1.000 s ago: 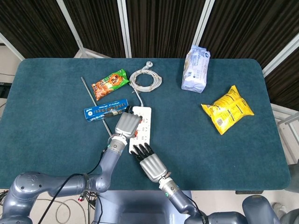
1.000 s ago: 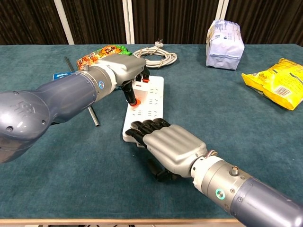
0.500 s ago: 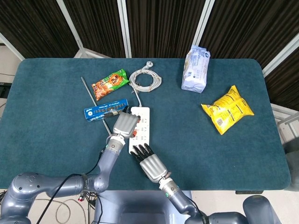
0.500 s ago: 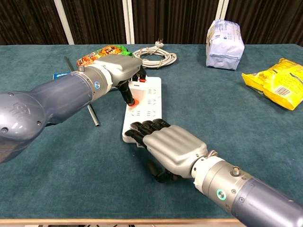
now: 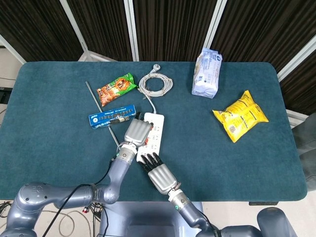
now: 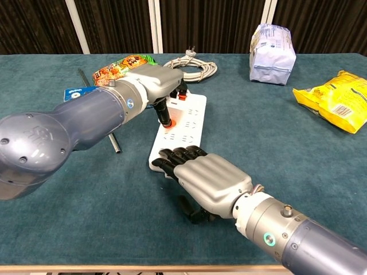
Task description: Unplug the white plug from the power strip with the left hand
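We pin the power strip (image 6: 182,121) with our right hand (image 6: 202,179) (flat, empty) while left hand (image 6: 156,85) fingers (image 6: 166,112), grip unclear, should pull the white plug (image 6: 184,91) straight.

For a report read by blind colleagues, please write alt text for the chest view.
The left hand reaches over the far end of a white power strip on a teal table, while the right hand presses its near end. A coiled cable and snack bags lie behind.

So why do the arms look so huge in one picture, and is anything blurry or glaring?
The chest view sits low and close, so the left hand and right hand bulge large; the power strip stays sharp. The head view looks down evenly lit, with soft shadows and no glare on the table.
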Tool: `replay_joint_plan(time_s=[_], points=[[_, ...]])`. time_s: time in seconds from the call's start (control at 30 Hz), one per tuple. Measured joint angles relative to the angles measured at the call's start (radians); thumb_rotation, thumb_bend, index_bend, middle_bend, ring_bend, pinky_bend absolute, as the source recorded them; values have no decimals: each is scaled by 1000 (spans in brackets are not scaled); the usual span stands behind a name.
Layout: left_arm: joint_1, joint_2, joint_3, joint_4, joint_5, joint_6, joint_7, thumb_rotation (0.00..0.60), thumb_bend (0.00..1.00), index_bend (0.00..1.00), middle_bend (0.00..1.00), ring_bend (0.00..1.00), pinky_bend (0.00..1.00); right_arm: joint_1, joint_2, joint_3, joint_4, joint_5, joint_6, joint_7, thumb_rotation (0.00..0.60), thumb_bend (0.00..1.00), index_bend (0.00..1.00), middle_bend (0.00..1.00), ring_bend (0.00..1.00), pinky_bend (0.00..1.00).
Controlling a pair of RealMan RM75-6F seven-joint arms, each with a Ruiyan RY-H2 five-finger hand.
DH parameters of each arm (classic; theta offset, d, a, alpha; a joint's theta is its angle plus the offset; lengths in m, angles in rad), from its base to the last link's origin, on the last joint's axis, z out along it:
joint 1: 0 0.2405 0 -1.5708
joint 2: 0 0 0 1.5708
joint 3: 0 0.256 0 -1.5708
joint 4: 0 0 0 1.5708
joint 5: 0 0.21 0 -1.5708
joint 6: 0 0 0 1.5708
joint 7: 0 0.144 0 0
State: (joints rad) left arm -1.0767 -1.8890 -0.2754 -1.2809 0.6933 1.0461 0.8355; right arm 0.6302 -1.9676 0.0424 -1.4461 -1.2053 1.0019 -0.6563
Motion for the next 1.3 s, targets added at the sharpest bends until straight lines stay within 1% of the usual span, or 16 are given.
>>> replay_joint_plan(time_s=[0.27, 0.33, 0.77, 1.07, 1.3], points=[[49, 60, 32, -16, -7, 4, -4, 600, 404, 790, 852, 342, 119, -2, -10, -5, -1, -1, 3, -11, 600, 722, 91, 11, 0, 0], [53, 65, 33, -16, -6, 2, -8, 600, 404, 790, 852, 342, 119, -2, -13, -3, 0, 0, 4, -14, 600, 721, 91, 11, 0, 0], [33, 46, 3, -29, 5, 2, -12, 600, 404, 790, 852, 342, 119, -6, -11, -4, -3, 1, 4, -15, 600, 721, 91, 11, 0, 0], [26, 32, 6, -52, -1, 7, 2, 600, 405, 790, 852, 342, 119, -7, -5, 0, -9, -7, 8, -7, 600, 721, 91, 11, 0, 0], [15, 27, -13, -55, -7, 9, 0, 600, 404, 790, 852, 342, 119, -9, 1, 1, -18, -8, 9, -6, 600, 721, 91, 10, 0, 0]])
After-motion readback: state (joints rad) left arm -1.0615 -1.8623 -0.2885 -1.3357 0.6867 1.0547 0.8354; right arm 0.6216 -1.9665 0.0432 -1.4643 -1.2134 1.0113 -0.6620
